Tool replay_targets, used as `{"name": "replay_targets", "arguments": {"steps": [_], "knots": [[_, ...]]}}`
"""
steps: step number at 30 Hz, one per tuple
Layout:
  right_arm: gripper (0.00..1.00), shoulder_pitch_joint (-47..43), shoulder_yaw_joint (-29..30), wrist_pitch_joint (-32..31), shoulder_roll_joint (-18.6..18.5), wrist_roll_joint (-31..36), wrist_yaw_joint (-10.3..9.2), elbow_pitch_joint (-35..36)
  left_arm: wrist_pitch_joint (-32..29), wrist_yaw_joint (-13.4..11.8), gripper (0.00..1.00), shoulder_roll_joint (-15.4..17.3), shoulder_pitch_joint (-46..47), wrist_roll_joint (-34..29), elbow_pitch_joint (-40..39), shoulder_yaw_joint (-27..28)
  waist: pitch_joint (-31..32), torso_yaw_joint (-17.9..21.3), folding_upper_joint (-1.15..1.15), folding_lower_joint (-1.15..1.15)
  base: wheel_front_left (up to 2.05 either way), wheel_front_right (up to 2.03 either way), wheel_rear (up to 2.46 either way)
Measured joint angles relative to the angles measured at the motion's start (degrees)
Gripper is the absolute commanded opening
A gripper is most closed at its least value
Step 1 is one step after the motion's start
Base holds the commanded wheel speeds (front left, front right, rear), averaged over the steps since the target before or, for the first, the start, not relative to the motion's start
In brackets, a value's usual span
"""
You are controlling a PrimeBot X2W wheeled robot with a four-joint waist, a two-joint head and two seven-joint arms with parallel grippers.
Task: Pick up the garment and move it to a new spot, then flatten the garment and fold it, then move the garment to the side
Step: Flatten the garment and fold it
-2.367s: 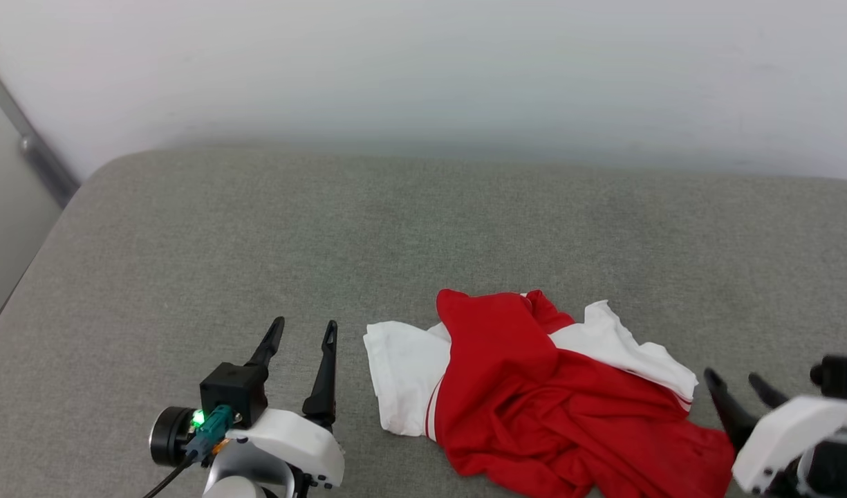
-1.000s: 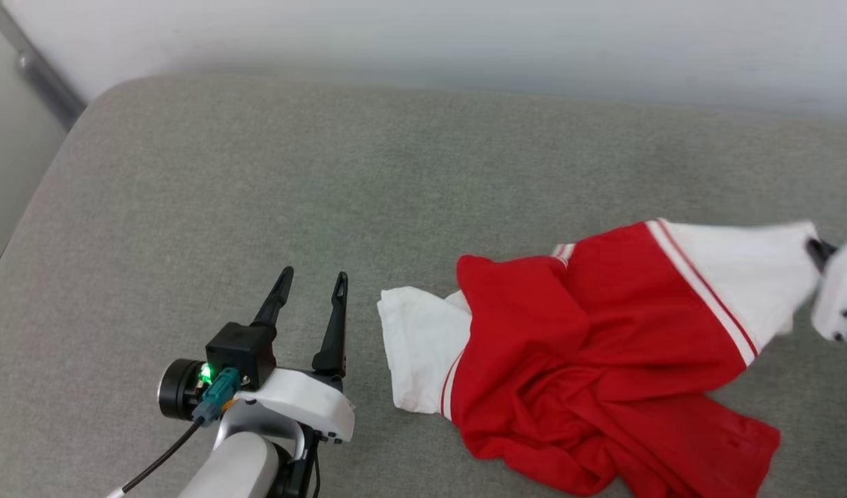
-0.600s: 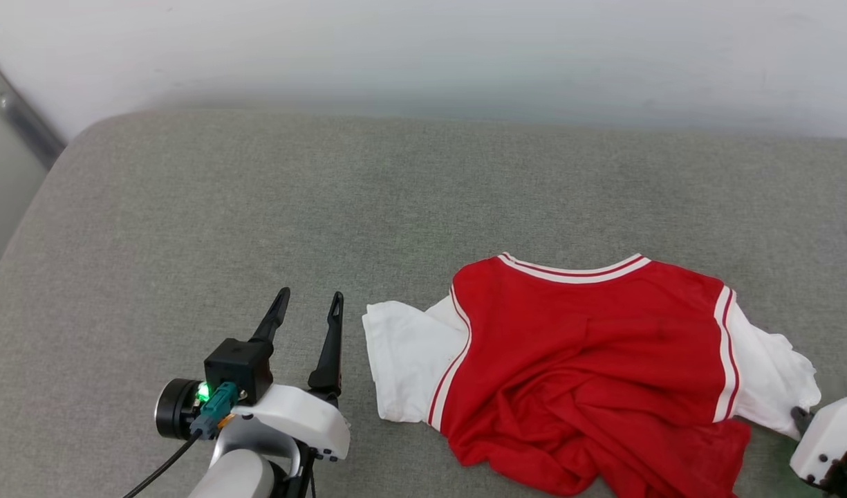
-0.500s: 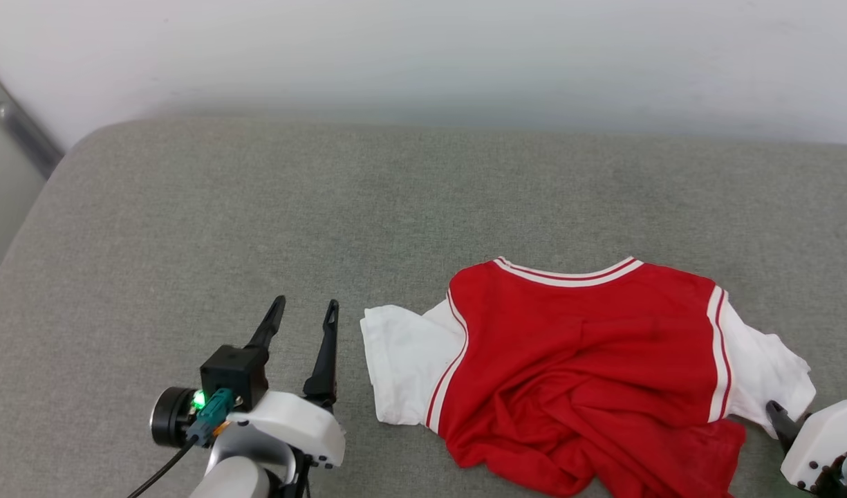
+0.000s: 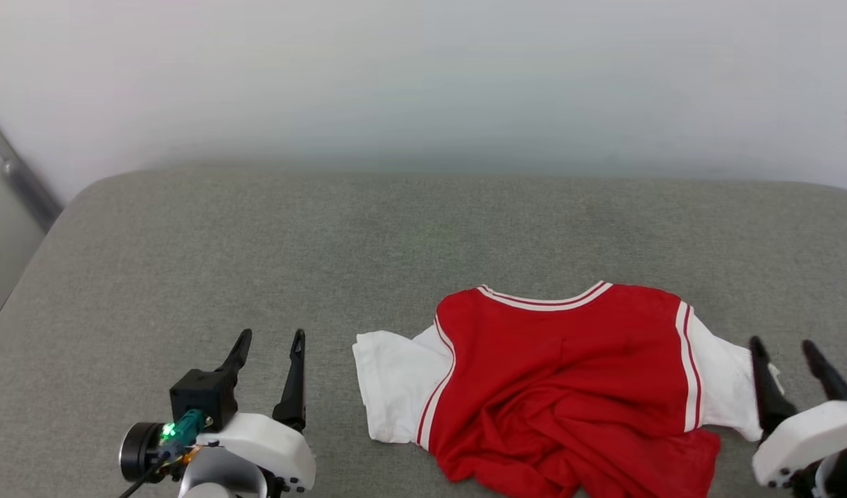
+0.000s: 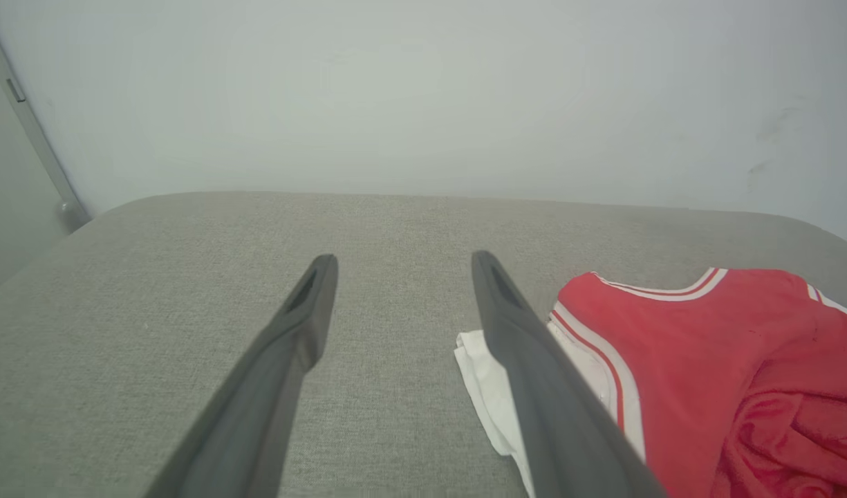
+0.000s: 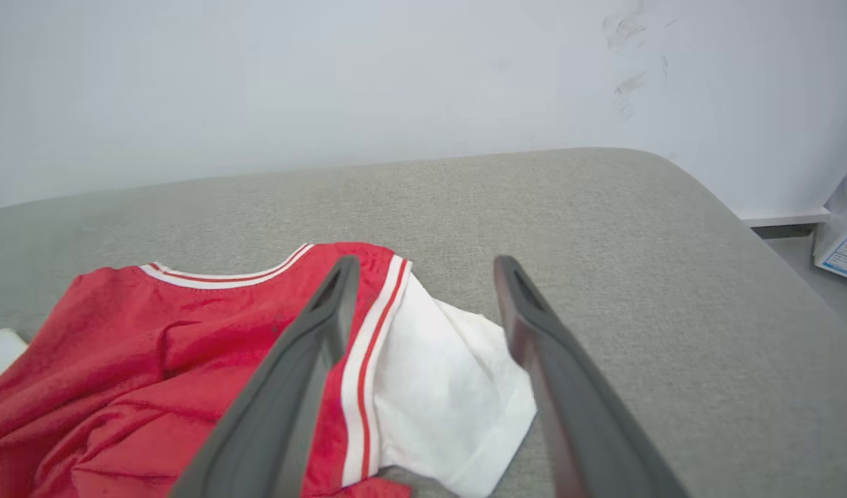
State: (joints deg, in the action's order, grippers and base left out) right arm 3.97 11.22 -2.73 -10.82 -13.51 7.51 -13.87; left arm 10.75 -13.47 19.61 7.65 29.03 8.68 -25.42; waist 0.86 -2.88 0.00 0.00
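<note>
The garment [image 5: 561,373] lies on the near right of the grey padded surface [image 5: 257,242], collar toward the far side, its chest roughly spread but its lower half bunched at the near edge. The left end effector [image 5: 272,335] and the right end effector [image 5: 780,344] are both wide and empty, one beside each white sleeve. Flattening seems to be the step in hand, and the next move likely calls for pinching the crumpled hem and drawing it nearer.
</note>
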Motion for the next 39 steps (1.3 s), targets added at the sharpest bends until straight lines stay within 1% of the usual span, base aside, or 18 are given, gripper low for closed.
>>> {"name": "replay_targets", "arguments": {"steps": [3,6,9,12,16,19,20,23,25,28,31,36,37,38,39], "knots": [[1.0,-2.9,-1.8,0.3,2.0,1.0,0.01,5.1,-0.8,-0.7,1.0,0.3,-0.8,1.0,-0.4,0.7,0.6,0.6,0.0,0.0,0.0,0.0,0.0],[1.0,-5.4,-4.1,0.6,3.5,2.6,0.01,10.4,-2.0,-0.7,1.0,1.6,-1.0,1.5,-0.5,1.3,0.9,1.6,0.0,0.0,0.0,0.0,0.0],[1.0,-7.7,-6.2,0.7,4.6,3.8,0.01,14.5,-4.9,-0.1,1.0,3.0,-0.9,2.0,-0.3,1.1,0.9,2.7,0.0,0.0,0.0,0.0,0.0],[1.0,-9.1,-7.6,0.3,5.5,4.5,0.01,17.5,-9.3,1.3,1.0,3.9,1.1,2.9,-0.4,0.2,0.6,3.7,0.0,0.0,0.0,0.0,0.0],[1.0,-9.8,-8.9,-0.8,6.0,4.8,0.01,19.6,-18.4,5.2,1.0,6.1,6.7,4.2,0.1,-2.0,-0.3,5.1,0.0,0.0,0.0,0.0,0.0],[1.0,-9.4,-9.8,-1.3,6.1,5.1,0.01,21.2,-26.0,8.1,1.0,7.1,10.9,6.7,0.5,-3.0,-1.9,6.1,0.0,0.0,0.0,0.0,0.0],[1.0,-8.6,-10.3,-1.3,6.2,5.1,0.0,21.9,-31.4,9.6,1.0,7.7,13.3,8.5,1.6,-3.7,-3.4,6.8,0.0,0.0,0.0,0.0,0.0],[1.0,-7.0,-10.7,-0.7,6.4,5.0,0.0,21.8,-38.9,11.4,1.0,8.6,16.0,10.7,3.9,-4.8,-5.6,8.0,0.0,0.0,0.0,0.0,0.0],[1.0,-6.2,-11.1,-0.6,6.5,4.9,0.0,21.1,-43.2,12.2,1.0,8.8,17.3,11.9,5.7,-5.7,-7.1,8.7,0.0,0.0,0.0,0.0,0.0],[1.0,-5.2,-11.8,0.0,6.6,4.6,0.0,20.0,-47.7,13.1,1.0,8.8,18.7,14.0,8.8,-6.1,-9.2,9.8,0.0,0.0,0.0,0.0,0.0],[1.0,-4.7,-12.2,0.7,6.9,3.2,0.0,18.6,-50.7,13.7,1.0,8.5,19.7,15.5,12.0,-6.5,-11.0,10.9,0.0,0.0,0.0,0.0,0.0],[1.0,-3.2,-12.6,1.7,6.9,3.1,0.01,17.0,-53.0,14.5,1.0,7.4,21.7,16.3,15.3,-7.3,-12.6,12.2,0.0,0.0,0.0,0.0,0.0],[1.0,-3.0,-12.6,1.8,6.8,3.0,0.0,16.9,-53.6,14.5,0.88,7.3,22.0,16.5,15.7,-7.4,-12.7,12.3,0.0,0.0,0.0,0.0,0.0],[1.0,-3.0,-12.5,1.9,6.7,3.0,0.0,16.9,-53.9,14.5,0.46,7.1,22.2,16.6,16.1,-7.5,-12.7,12.3,0.0,0.0,0.0,0.0,0.0],[1.0,-2.9,-12.3,2.0,6.7,3.0,0.0,16.8,-53.9,14.5,0.46,6.8,22.3,16.6,16.4,-7.5,-12.7,12.3,0.0,0.0,0.0,0.0,0.0]]}}
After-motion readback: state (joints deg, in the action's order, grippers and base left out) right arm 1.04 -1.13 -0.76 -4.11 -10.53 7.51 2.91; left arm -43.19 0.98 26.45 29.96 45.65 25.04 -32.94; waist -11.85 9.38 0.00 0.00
